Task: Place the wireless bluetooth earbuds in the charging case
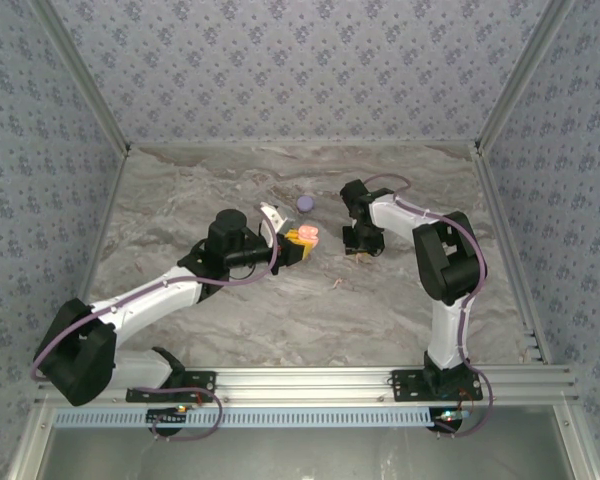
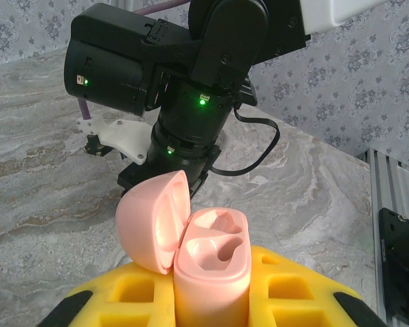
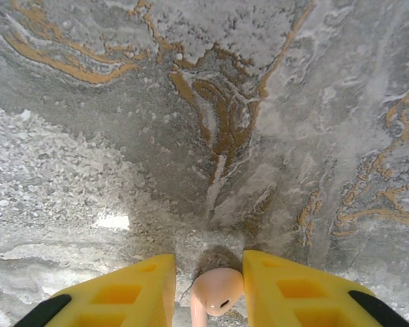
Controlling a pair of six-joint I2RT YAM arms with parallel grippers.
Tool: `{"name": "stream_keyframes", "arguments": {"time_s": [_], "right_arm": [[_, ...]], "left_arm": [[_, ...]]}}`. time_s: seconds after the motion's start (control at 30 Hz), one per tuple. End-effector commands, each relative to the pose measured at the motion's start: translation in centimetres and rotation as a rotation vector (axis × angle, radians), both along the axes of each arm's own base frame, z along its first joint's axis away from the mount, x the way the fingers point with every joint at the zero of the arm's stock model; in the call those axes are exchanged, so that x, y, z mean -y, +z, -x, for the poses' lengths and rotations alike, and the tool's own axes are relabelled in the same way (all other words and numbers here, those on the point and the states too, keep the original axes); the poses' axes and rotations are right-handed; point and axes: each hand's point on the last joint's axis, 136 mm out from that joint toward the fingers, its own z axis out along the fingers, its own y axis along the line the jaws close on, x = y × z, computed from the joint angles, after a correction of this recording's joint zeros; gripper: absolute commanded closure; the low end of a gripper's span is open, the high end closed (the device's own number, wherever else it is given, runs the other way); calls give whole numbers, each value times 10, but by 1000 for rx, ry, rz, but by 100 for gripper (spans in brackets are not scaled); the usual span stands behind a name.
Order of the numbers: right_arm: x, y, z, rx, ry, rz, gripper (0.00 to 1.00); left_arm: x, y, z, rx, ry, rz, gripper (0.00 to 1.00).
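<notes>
Pink charging case (image 2: 211, 266), lid open, sits pinched between the left gripper's (image 2: 208, 300) yellow jaws. Between the right gripper's (image 3: 210, 269) slightly parted jaws is a pink earbud (image 3: 218, 289), seemingly touching one; whether it is gripped I cannot tell.

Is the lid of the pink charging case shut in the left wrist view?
No: the charging case has its lid hinged open to one side, baring two empty wells.
</notes>
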Motion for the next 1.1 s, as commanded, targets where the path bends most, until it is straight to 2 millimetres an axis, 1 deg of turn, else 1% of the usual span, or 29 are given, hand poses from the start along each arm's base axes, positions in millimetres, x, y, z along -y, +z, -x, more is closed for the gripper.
{"name": "stream_keyframes", "arguments": {"time_s": [0.0,0.07,0.2,0.47,1.07], "right_arm": [[1,-5,1,-29,-27,0,66],[2,-4,2,-33,-30,3,63],[2,-1,6,-33,-26,2,63],[2,2,6,-35,-29,-2,66],[2,10,7,-15,-27,13,64]], "left_arm": [[-1,9,3,43,-3,9,86],[-1,10,3,44,-3,10,86],[-2,10,3,44,-3,9,86],[-1,11,3,47,-4,12,86],[-1,12,3,48,-5,11,86]]}}
